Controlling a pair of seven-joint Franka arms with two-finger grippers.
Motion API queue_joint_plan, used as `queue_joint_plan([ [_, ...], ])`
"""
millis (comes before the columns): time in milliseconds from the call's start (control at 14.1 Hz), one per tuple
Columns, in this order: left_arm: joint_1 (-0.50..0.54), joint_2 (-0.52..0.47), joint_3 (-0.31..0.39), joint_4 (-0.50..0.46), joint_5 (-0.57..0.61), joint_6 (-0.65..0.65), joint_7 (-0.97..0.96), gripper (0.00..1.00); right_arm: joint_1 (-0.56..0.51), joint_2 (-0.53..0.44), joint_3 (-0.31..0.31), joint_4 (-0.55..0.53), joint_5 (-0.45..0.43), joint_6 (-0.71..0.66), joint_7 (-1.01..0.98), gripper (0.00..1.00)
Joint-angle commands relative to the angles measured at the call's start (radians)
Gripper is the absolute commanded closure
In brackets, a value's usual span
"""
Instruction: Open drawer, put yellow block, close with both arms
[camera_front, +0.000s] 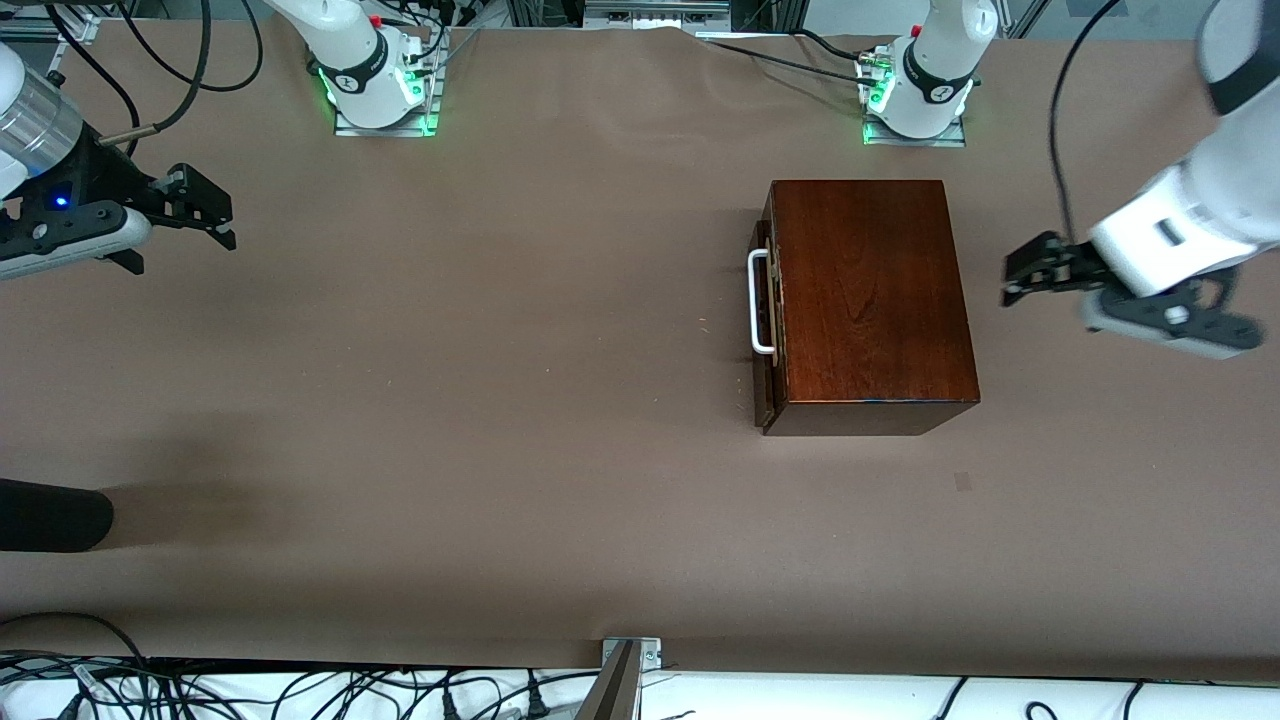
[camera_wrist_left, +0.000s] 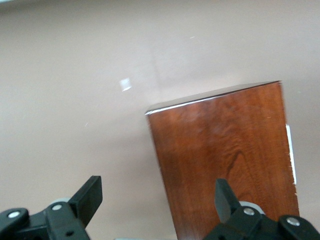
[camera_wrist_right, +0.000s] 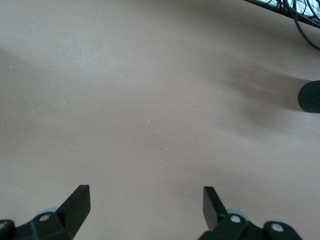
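Observation:
The glossy reddish-brown wooden box (camera_front: 872, 300) stands toward the left arm's end of the table. Its drawer (camera_front: 766, 305) is pushed in, with the white U-shaped handle (camera_front: 757, 302) facing the right arm's end. The box also shows in the left wrist view (camera_wrist_left: 225, 160). The yellow block is out of view. My left gripper (camera_front: 1015, 275) is open and empty, in the air beside the box at the left arm's end. My right gripper (camera_front: 225, 220) is open and empty over bare table at the right arm's end.
A brown cloth covers the table (camera_front: 500, 400). A dark rounded object (camera_front: 50, 515) lies at the table's edge on the right arm's end, nearer to the front camera; it also shows in the right wrist view (camera_wrist_right: 310, 97). Cables lie along the front edge.

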Motion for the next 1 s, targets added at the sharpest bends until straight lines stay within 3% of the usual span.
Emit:
queue_joint_plan([
  [0,-0.043,-0.144,0.067,-0.194,-0.017,0.061,-0.151,0.0,0.002,-0.001,-0.004,0.013,0.02,-0.011,-0.002,0.0],
  [213,-0.05,-0.196,0.091,-0.287,-0.015,0.153,-0.157,0.0,0.002,-0.001,-0.004,0.013,0.02,-0.011,-0.002,0.0],
  [925,-0.05,-0.193,0.094,-0.282,-0.014,0.15,-0.141,0.0,0.001,0.0,-0.006,0.013,0.02,-0.011,-0.002,0.0],
])
